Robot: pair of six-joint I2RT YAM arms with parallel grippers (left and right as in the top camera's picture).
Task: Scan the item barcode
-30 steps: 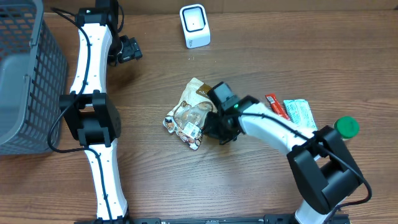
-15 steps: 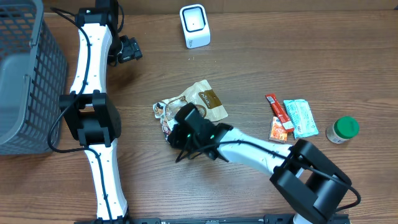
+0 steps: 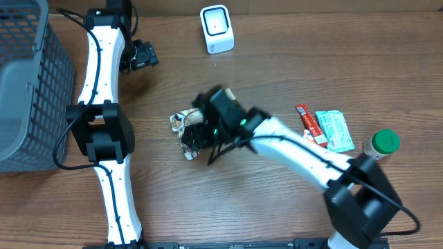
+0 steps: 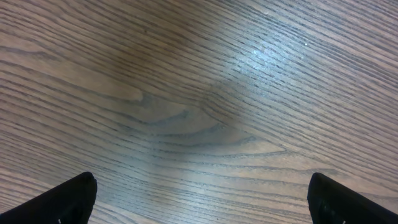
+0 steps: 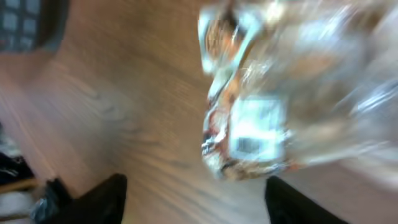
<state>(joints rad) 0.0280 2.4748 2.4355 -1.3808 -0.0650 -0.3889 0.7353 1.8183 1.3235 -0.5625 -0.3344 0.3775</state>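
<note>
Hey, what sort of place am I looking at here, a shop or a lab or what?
Probably a mock shop checkout on a wooden table: a white barcode scanner, a grey mesh shopping basket, and small packaged goods such as a snack packet and a green-lidded jar.
</note>
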